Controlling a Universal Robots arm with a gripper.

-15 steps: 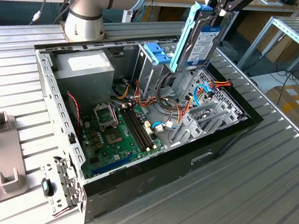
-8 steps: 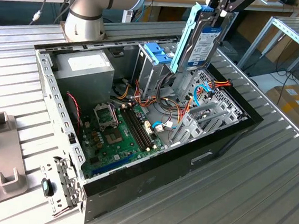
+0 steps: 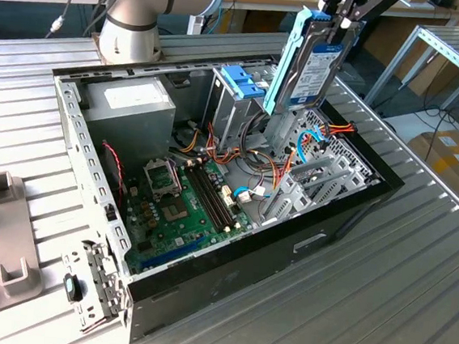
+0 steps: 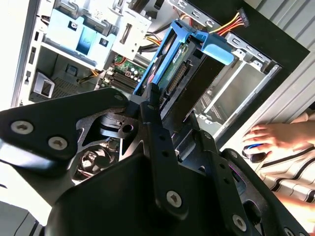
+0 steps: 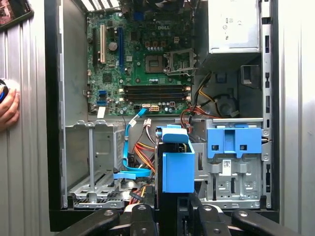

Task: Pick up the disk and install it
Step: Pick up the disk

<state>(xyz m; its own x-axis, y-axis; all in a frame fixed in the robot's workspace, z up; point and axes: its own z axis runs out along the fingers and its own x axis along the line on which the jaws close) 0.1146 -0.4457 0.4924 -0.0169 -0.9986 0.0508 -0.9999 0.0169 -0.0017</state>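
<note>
The grey ribbed desk (image 3: 412,303) carries an open computer case (image 3: 227,281), which lies with its inside facing up. In the exterior view, the grey power supply box (image 3: 130,101) sits inside the case toward 10 o'clock, the green motherboard (image 3: 181,208) toward 7 o'clock and the metal drive cage (image 3: 327,169) toward 3 o'clock. The disk (image 3: 314,66), with its light-blue rail frame, stands almost upright in the air over the case at about 1 o'clock. Its lower edge is near the cage but is not seated in it. A small blue bracket (image 3: 242,80) is just beside the disk, on its 9 o'clock side. The gripper (image 3: 339,24) is clamped on the upper end of the disk. I judge that the picking up is done and the installing is not: no bay holds the disk yet. A person's hand (image 4: 273,137) holds a small black device near the case.
</note>
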